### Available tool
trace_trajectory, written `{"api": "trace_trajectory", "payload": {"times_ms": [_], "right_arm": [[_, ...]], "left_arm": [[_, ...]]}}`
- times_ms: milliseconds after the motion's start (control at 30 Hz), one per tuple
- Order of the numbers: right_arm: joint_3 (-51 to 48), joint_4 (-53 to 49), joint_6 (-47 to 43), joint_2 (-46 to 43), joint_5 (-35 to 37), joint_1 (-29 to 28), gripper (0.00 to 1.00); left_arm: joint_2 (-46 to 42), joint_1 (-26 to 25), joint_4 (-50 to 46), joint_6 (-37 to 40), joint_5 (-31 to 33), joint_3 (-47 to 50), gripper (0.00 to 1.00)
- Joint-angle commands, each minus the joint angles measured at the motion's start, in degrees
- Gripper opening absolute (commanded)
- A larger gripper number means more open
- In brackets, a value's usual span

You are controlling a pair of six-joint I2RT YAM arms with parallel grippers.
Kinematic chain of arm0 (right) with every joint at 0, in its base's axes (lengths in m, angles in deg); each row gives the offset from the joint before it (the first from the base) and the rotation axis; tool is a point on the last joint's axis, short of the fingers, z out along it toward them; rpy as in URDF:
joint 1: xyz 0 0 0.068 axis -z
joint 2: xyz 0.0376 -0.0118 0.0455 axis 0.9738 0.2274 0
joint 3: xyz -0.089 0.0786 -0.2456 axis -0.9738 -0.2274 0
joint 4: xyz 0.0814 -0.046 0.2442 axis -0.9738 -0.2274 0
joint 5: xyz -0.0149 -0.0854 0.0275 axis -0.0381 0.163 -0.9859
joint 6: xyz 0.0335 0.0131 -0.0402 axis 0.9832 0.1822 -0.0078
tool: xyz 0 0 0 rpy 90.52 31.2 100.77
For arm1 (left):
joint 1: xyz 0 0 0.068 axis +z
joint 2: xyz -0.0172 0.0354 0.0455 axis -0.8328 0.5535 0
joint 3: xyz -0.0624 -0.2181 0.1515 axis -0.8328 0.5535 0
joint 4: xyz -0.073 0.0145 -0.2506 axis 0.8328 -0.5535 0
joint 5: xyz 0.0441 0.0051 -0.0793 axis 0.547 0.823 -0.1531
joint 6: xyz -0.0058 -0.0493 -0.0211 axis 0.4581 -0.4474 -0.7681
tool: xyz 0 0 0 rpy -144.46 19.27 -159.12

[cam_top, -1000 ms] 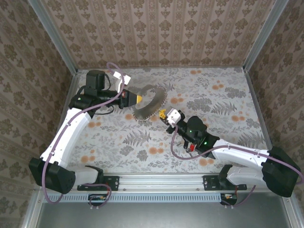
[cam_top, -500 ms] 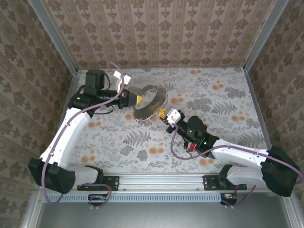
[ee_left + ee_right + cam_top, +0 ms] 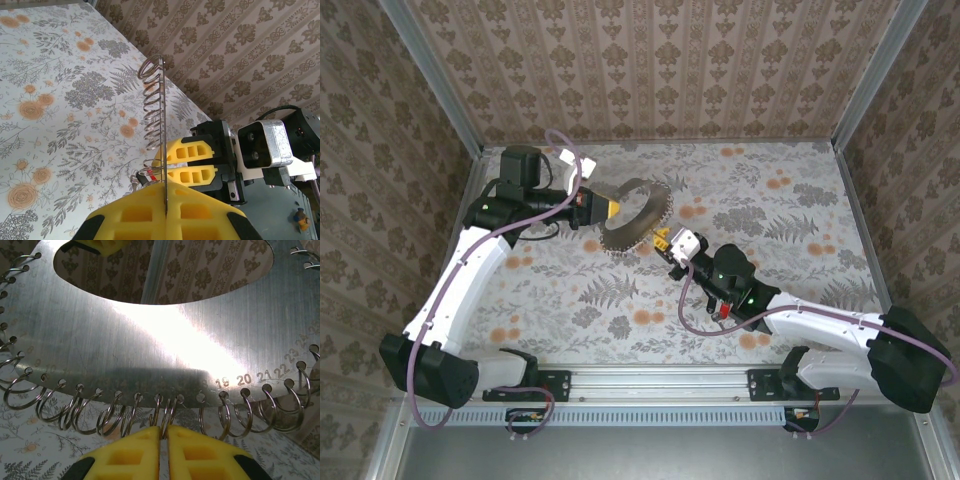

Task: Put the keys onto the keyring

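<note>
Right wrist: one steel plate [image 3: 150, 340], dozen-plus split rings [image 3: 169, 415]

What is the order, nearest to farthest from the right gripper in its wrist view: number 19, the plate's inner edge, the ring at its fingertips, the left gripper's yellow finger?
1. The ring, between the right gripper's fingertips.
2. The number 19, up and right of it.
3. The inner edge of the plate, higher, centre.
4. The yellow finger of the left gripper, top left.
</note>
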Motion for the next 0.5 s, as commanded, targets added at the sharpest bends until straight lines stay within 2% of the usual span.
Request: {"api": "trace_trajectory", "payload": {"times_ms": [0, 233, 367, 467], "right_arm": [[0.93, 3.38, -0.68, 0.39, 1.17, 0.06, 0.15], [0.72, 4.08, -0.79, 0.38, 1.12, 0.0, 0.16], [0.52, 4.0, -0.77, 0.15, 1.82, 0.05, 0.12], [-0.19, 3.56, -0.94, -0.42, 2.27, 0.02, 0.13]], "left_arm": [[-0.55, -1.11, -0.67, 1.08, -3.84, -2.43, 0.0], [-0.57, -1.31, -0.85, 1.11, -3.58, -2.69, 0.0], [-0.46, -1.4, -0.93, 1.25, -3.42, -2.87, 0.0], [-0.62, -1.37, -1.02, 1.18, -2.52, -3.0, 0.0]]}}
